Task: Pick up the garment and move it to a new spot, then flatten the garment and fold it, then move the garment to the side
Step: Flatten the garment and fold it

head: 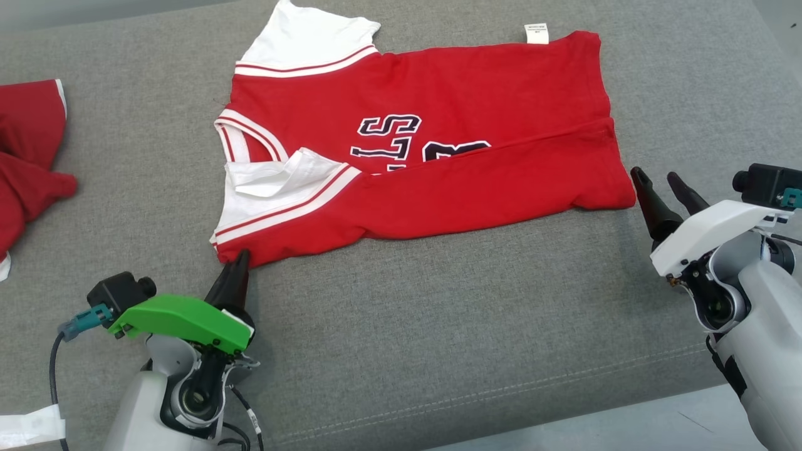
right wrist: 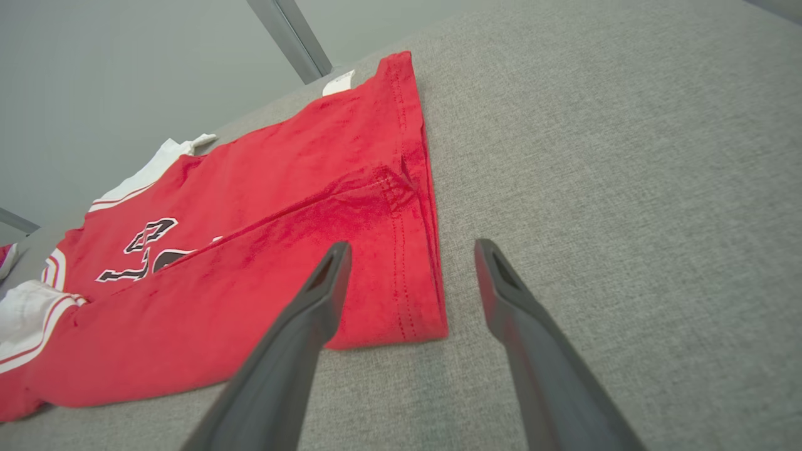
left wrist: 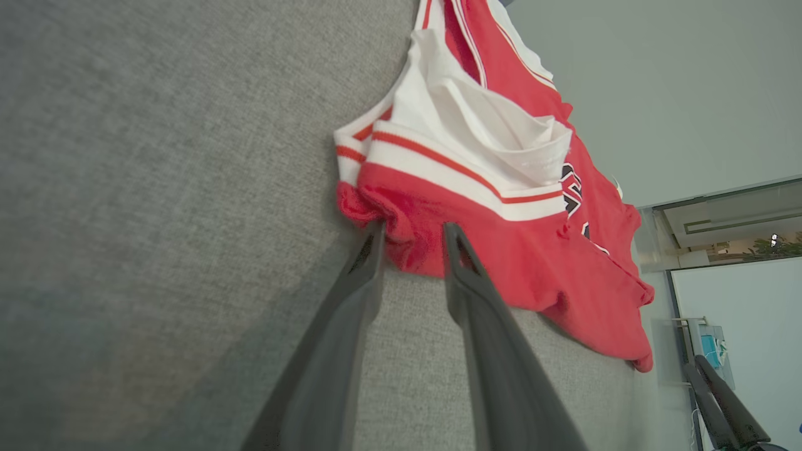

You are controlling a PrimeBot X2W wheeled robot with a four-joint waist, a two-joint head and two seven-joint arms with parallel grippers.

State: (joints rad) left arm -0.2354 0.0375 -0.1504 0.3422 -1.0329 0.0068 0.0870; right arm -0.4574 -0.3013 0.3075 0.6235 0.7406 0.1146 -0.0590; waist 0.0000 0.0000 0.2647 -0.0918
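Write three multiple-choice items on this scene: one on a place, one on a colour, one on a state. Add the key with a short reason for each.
1. Where is the left gripper?
A) at the near sleeve-side corner of the jersey
B) on its white tag
C) at its far edge

2. The jersey's body is mainly:
A) blue
B) red
C) green

3. The right gripper is:
A) shut on the hem
B) open, holding nothing
C) shut on a tag

Key:
1 A, the head view puts it at that corner.
2 B, the cloth is red in all views.
3 B, the right wrist view shows it spread wide, gripping nothing.
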